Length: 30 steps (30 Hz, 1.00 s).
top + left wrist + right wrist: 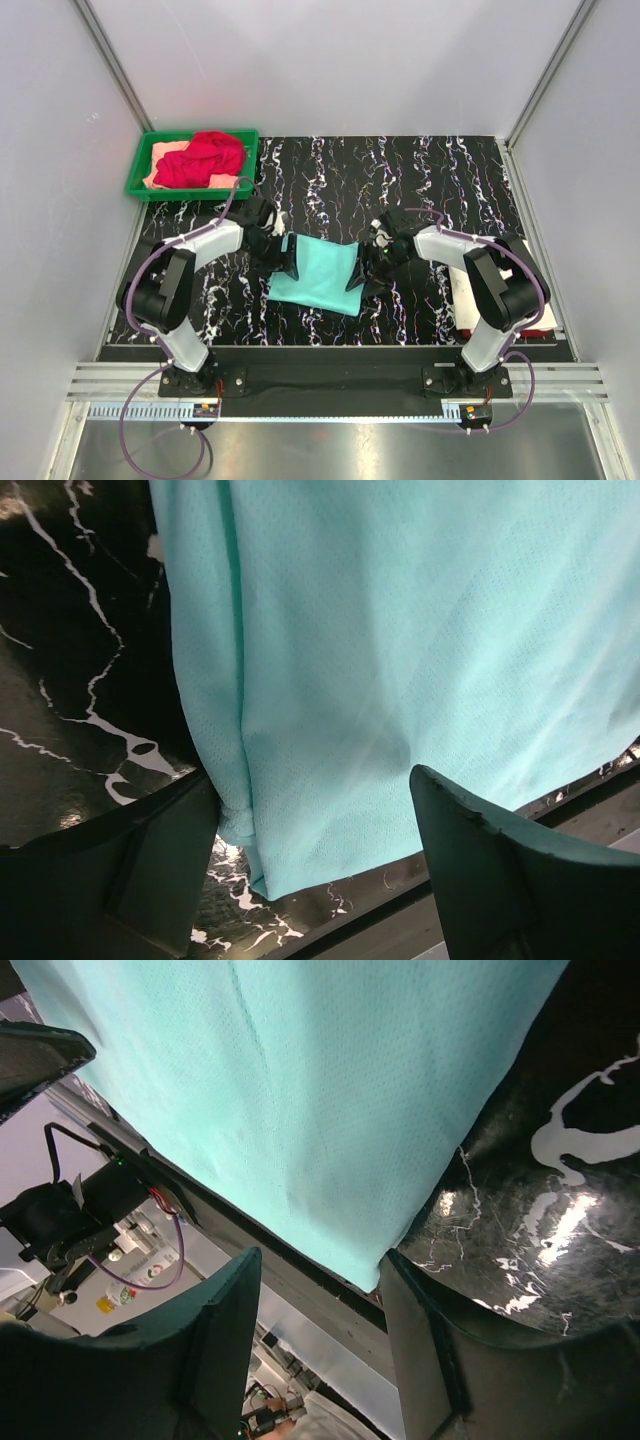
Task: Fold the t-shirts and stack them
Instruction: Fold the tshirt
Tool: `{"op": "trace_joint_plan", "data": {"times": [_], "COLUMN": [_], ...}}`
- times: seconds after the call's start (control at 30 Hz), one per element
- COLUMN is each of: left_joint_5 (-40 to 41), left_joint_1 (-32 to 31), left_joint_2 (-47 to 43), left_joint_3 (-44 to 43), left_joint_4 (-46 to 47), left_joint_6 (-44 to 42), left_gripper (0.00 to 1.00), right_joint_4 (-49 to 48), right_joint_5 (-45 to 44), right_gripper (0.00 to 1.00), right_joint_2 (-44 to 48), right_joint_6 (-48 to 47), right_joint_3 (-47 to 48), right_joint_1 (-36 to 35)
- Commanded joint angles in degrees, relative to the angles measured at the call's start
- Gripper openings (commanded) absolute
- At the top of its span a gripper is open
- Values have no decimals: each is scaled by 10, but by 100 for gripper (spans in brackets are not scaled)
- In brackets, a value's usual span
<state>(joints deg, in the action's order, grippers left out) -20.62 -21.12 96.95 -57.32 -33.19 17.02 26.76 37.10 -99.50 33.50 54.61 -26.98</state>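
Note:
The mint-teal t-shirt [318, 275] lies folded on the black marbled table [420, 180], between my two arms. My left gripper [286, 262] stands open at its left edge. In the left wrist view the shirt [400, 660] fills the space beyond the open gripper [315, 865], and its near corner lies by the left finger [130, 870]. My right gripper [360, 270] stands open at the shirt's right edge. In the right wrist view the shirt [300, 1090] ends in a corner just beside the right finger [450, 1350] of the open gripper [320, 1345].
A green tray [137, 176] at the back left holds a crumpled red shirt [205, 157] on a peach one [164, 153]. A folded cream-white shirt [465, 290] lies under my right arm at the right edge, with some red cloth [535, 331] beneath it. Grey walls stand close around.

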Motion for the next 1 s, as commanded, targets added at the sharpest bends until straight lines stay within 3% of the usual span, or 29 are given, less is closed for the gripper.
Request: {"op": "trace_joint_plan", "data": {"times": [0.0,0.17,0.2,0.27,0.3,0.43,0.6,0.8,0.83,0.9,0.97], "left_joint_5": [-22,-57,-66,-78,-83,-82,-93,-55,-50,-43,-36], "left_joint_1": [-2,-2,-2,-2,-2,-1,7,16,16,16,16], "left_joint_2": [8,1,-4,-11,-20,-35,-45,-13,-11,-32,-69], "left_joint_3": [8,22,25,31,40,68,90,34,25,19,20], "left_joint_4": [26,42,45,51,55,82,123,68,58,47,38], "left_joint_6": [5,19,23,35,38,47,36,-20,-21,-8,12], "left_gripper": [79,67,54,47,33,0,0,4,40,55,64], "right_joint_4": [-15,-9,-9,-6,-7,-9,-14,-20,-20,-15,-19], "right_joint_5": [3,-11,-13,-21,-22,-29,-22,-9,-11,-15,-19], "right_gripper": [58,58,58,58,58,58,59,65,66,66,66], "right_joint_2": [36,42,44,46,47,48,55,27,20,-13,-38], "right_joint_6": [-3,-4,-4,-1,-1,-1,0,-35,-48,-65,-77], "right_joint_3": [-11,-28,-29,-33,-35,-35,-40,-10,8,36,74], "right_joint_1": [15,43,47,54,56,62,89,113,116,116,119]}}
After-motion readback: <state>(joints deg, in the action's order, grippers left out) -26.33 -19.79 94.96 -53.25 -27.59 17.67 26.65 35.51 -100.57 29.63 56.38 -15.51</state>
